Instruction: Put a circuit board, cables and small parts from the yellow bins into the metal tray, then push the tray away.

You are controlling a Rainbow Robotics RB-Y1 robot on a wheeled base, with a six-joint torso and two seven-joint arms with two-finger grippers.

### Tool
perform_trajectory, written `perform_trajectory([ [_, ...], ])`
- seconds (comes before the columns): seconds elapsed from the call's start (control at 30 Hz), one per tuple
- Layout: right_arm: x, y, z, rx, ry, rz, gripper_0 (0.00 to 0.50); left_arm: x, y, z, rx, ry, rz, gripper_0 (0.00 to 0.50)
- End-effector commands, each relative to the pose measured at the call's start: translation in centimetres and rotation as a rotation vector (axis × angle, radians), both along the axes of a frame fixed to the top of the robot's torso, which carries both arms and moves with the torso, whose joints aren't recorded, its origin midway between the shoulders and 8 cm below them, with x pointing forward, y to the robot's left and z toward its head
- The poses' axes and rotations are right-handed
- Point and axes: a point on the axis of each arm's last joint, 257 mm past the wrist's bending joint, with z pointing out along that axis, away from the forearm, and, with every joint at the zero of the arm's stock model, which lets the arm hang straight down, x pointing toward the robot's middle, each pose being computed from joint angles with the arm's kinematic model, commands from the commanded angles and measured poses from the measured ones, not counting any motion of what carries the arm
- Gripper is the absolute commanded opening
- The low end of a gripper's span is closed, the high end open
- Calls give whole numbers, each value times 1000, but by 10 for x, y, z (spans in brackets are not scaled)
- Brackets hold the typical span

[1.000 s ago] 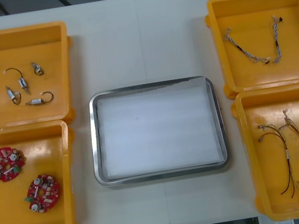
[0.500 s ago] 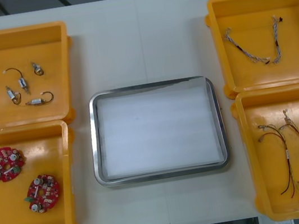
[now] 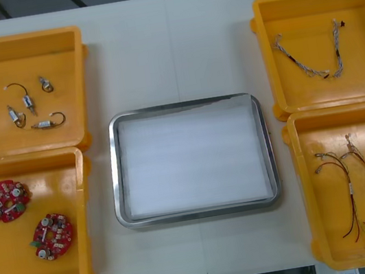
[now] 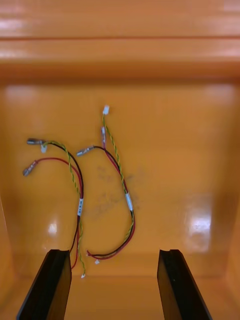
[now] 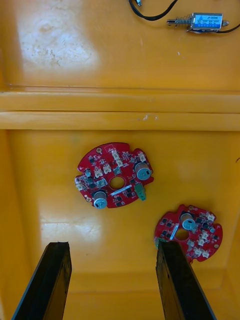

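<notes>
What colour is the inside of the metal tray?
White; the rectangular metal tray shows best in the front view.

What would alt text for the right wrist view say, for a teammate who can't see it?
The open right gripper, holding nothing, hangs over a yellow bin where two red and yellow cables lie side by side on the floor. Their nearest ends lie between its fingers, close to one of them.

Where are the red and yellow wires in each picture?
Front view: the thin red and yellow cables lie in the near right yellow plastic bin.
Right wrist view: they lie on that bin's floor, reaching from between the right gripper's open fingers to well beyond them.
Left wrist view: not in it.
Shared landmark: the bin itself.
</notes>
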Motion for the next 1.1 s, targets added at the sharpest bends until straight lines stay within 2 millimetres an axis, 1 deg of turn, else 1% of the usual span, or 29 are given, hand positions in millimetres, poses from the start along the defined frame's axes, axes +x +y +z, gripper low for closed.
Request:
perform_trajectory([
  [0.03, -26, -19, -8, -55, 39, 15, 500, -5, 16, -18, 69, 33, -70, 500],
  [0.33, -23, -21, -25, -49, -23, 41, 500, 3, 25, -52, 62, 46, -115, 500],
  [0.47, -19, -22, -31, -62, -52, 47, 500, 5, 28, -63, 66, 48, -131, 500],
  [0.57, -17, -24, -41, -79, -72, 50, 500, 7, 27, -72, 70, 44, -140, 500],
  [0.63, -15, -26, -51, -78, -83, 48, 500, 8, 25, -81, 68, 45, -144, 500],
  [0.67, -14, -24, -55, -72, -85, 48, 500, 10, 25, -82, 67, 40, -144, 500],
  [0.83, -8, -25, -90, -26, -87, 36, 500, 14, 26, -99, 61, 29, -141, 500],
  [0.87, -8, -25, -90, -26, -87, 36, 500, 14, 26, -99, 61, 29, -141, 500],
  [0.9, -5, -27, -98, -17, -91, 31, 500, 14, 25, -106, 62, 32, -145, 500],
  [1.1, -2, -27, -117, -16, -88, 44, 500, 7, 24, -116, 62, 53, -148, 500],
])
